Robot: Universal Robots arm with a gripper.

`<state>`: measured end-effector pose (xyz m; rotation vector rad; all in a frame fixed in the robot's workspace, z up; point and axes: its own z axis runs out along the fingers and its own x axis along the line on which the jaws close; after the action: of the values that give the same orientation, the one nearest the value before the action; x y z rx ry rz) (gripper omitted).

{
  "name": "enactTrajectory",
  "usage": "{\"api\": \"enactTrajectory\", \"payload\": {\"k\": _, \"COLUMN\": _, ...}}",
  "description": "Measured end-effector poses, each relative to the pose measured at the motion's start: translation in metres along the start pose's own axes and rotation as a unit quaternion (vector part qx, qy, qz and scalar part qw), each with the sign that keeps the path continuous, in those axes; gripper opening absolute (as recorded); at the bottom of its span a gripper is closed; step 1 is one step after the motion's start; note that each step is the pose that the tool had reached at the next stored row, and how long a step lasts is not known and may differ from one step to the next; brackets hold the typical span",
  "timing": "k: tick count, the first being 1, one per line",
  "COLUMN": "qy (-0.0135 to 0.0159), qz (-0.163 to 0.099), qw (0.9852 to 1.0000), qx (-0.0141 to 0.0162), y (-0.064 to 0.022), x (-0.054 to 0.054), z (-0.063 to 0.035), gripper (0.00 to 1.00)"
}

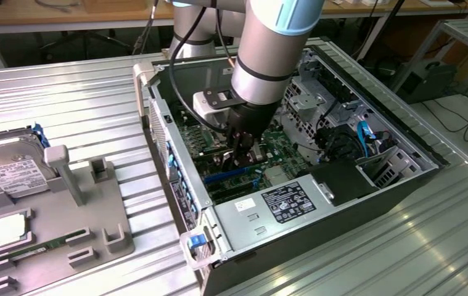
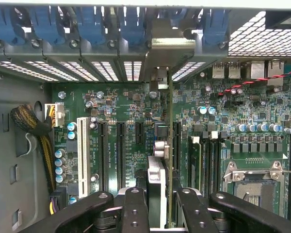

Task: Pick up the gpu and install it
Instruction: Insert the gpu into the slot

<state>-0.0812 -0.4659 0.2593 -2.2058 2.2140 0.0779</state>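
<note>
Gripper (image 2: 163, 209) is down inside the open computer case (image 1: 406, 185), its fingers clenched on either side of the gpu (image 2: 156, 189). Case lies on its side on the ribbed metal table (image 1: 69, 92). Motherboard (image 2: 126, 104) faces up beneath. Card stands edge-on over the black expansion slots (image 2: 120, 150), silver bracket (image 2: 172, 46) at the vented rear wall. Seated or just above: cannot tell.
</note>
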Motion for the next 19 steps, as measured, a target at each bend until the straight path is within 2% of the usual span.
{"api": "enactTrajectory", "payload": {"k": 13, "qy": 0.0000, "qz": 0.000, "qw": 1.0000, "qx": 0.0000, "y": 0.0001, "x": -0.0023, "z": 0.0018, "gripper": 0.28}}
{"api": "enactTrajectory", "payload": {"k": 19, "qy": 0.0002, "qz": 0.000, "qw": 1.0000, "qx": -0.0006, "y": 0.0031, "x": -0.0026, "z": 0.0039, "gripper": 0.28}}
